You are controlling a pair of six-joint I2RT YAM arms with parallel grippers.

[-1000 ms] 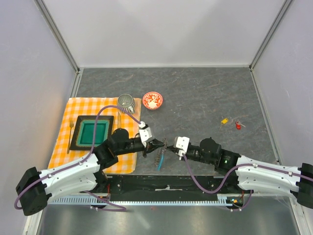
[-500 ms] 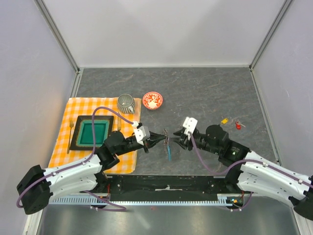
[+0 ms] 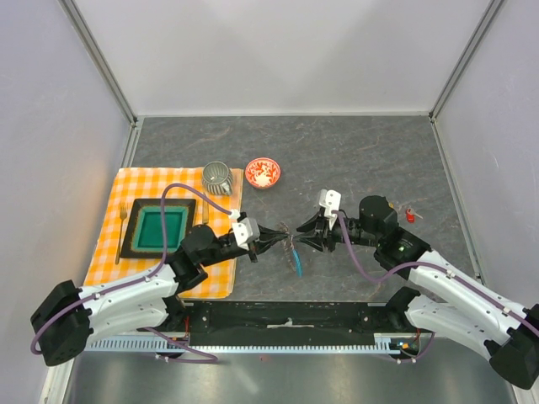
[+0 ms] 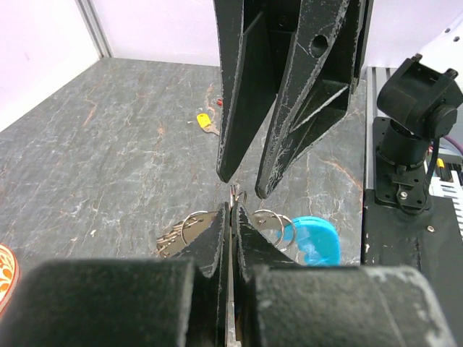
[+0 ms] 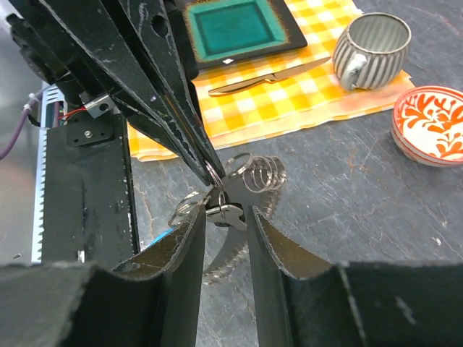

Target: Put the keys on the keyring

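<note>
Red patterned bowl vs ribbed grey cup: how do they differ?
The red-and-white patterned bowl is shallow and handleless; the ribbed grey cup is deeper, with a handle. The bowl sits directly on the dark stone-look table; the cup rests on the orange checked cloth. Both are round and sit side by side.

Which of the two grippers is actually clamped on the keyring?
The left gripper: its fingers are pressed together on the keyring wire. The right gripper faces it with jaws standing apart.
</note>
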